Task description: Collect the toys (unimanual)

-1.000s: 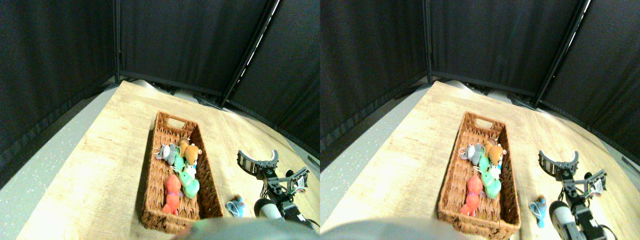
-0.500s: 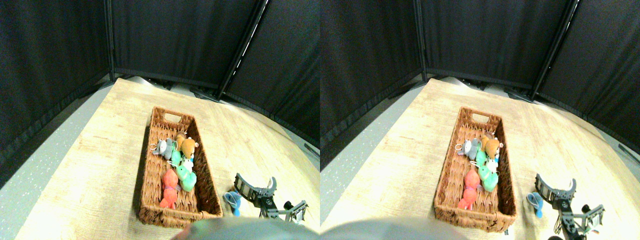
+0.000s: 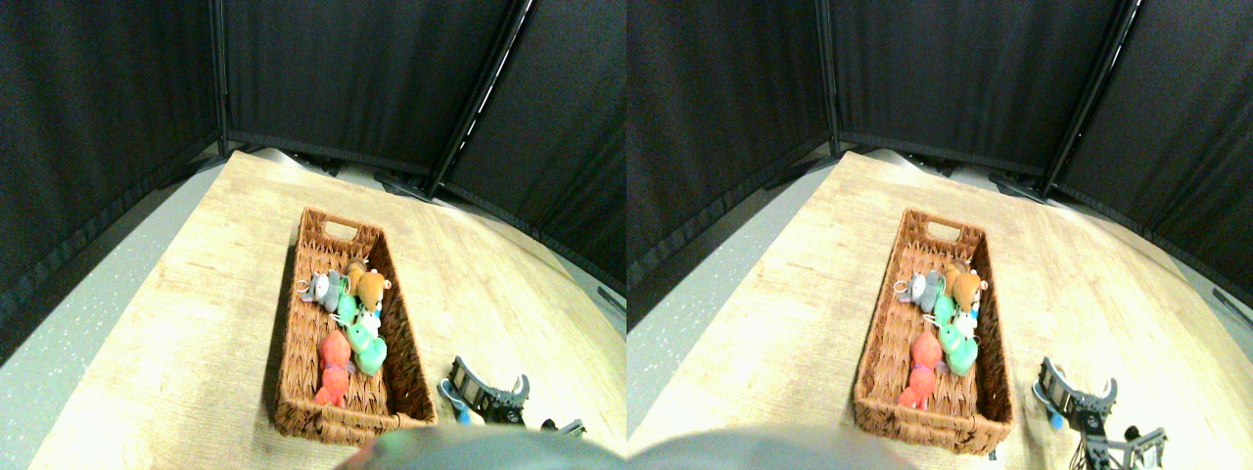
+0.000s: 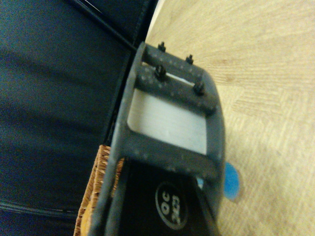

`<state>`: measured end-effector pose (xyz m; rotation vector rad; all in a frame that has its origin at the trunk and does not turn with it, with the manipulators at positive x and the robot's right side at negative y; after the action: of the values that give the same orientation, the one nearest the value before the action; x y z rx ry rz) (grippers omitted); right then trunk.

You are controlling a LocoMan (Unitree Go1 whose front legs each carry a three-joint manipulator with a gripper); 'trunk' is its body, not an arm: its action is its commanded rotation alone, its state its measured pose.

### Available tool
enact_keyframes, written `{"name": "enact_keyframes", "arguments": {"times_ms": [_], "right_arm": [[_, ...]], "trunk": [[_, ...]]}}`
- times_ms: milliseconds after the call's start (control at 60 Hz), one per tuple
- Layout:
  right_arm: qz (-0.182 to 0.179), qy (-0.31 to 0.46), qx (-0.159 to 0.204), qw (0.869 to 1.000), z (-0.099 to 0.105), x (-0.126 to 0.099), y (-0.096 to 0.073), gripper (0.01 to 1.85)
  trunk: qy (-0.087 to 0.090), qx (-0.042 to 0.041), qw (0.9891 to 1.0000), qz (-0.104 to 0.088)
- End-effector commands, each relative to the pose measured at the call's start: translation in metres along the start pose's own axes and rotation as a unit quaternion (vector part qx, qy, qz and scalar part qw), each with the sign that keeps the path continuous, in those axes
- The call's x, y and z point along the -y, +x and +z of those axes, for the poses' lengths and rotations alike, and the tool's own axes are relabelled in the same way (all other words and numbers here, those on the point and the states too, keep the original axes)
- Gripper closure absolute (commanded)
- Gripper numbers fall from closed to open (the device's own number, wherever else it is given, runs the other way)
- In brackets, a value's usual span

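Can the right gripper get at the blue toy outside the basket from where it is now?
Probably yes. The right gripper hovers right beside the blue toy on the wooden table, with nothing between them; the wicker basket stands clear to one side.

There is one brown woven basket [image 3: 294, 387]. Inside it lie one grey toy [image 3: 322, 290], one brown toy [image 3: 369, 286], one small white toy [image 3: 369, 319], two green toys [image 3: 367, 350] and one orange-red toy [image 3: 334, 355]. One blue toy [image 3: 451, 393] lies outside on the wooden table [image 3: 196, 294]. One black gripper [image 3: 487, 392] shows.
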<state>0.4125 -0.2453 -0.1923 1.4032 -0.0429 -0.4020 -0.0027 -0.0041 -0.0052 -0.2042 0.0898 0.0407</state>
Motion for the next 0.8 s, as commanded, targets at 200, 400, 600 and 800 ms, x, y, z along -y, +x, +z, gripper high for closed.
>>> {"name": "enact_keyframes", "arguments": {"times_ms": [200,400,600,800], "right_arm": [[-0.01,0.037,0.019,0.999,-0.001,0.026,0.012,1.12],[-0.017,0.037,0.023,0.999,-0.005,0.039,0.024,1.13],[-0.02,0.038,0.033,0.999,-0.009,0.038,0.037,1.08],[-0.019,0.033,0.034,0.999,-0.01,0.038,0.04,1.1]], "trunk": [[-0.011,-0.0082,0.9998,0.014],[-0.011,-0.0077,0.9998,0.015],[-0.012,-0.0074,0.9998,0.015],[-0.011,-0.0096,0.9998,0.012]]}}
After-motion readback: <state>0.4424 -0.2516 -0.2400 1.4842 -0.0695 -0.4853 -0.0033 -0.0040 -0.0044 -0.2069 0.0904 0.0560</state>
